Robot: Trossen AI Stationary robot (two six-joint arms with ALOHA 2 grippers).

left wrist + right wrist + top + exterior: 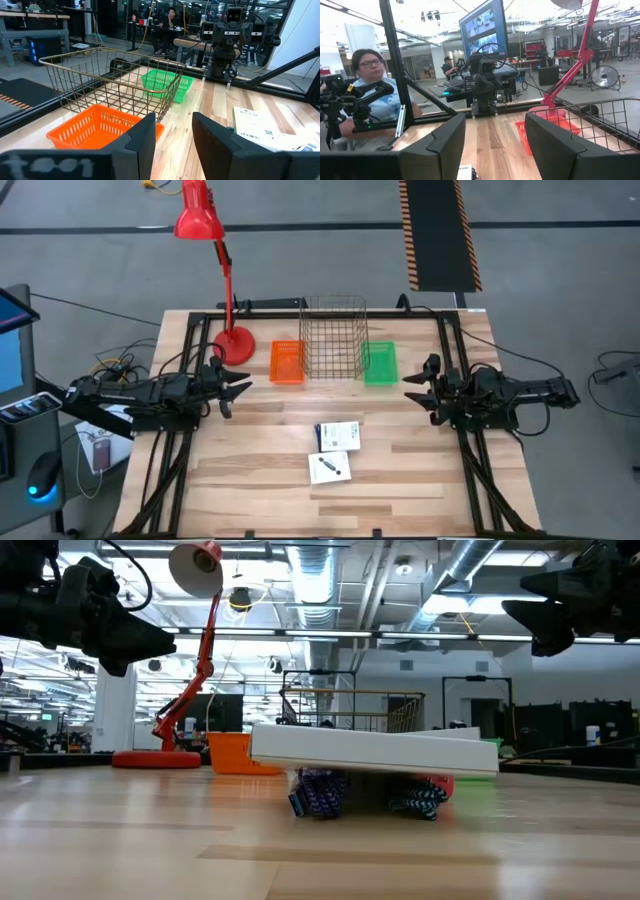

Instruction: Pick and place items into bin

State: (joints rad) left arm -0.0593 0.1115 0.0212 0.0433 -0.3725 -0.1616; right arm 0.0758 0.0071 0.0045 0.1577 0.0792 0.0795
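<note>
Right now both arms hover above the wooden surface (250, 480), well apart from the items. The left end effector (240, 392) sits at the surface's left side, near the red lamp (215, 270); its fingers (142, 142) stand apart with a clear gap between them, nothing held. The right end effector (418, 387) sits opposite at the right side, just beside the green basket (380, 364), its fingers (437, 145) spread wide and empty.

Along the far edge stand three bins in a row — an orange basket (287, 362), a wire basket (334, 337) in the middle, and the green one.

The items lie near the middle of the surface, closer to the front edge: two white printed cards (338, 436), the nearer card (329, 468) with a dark pen-like mark on it. In the low view a white card (375, 752) rests raised on small things beneath it — dark blue patterned pieces (320, 792) and a pink-red bit (440, 785).

A person (367, 95) sits in the room beyond the surface.
</note>
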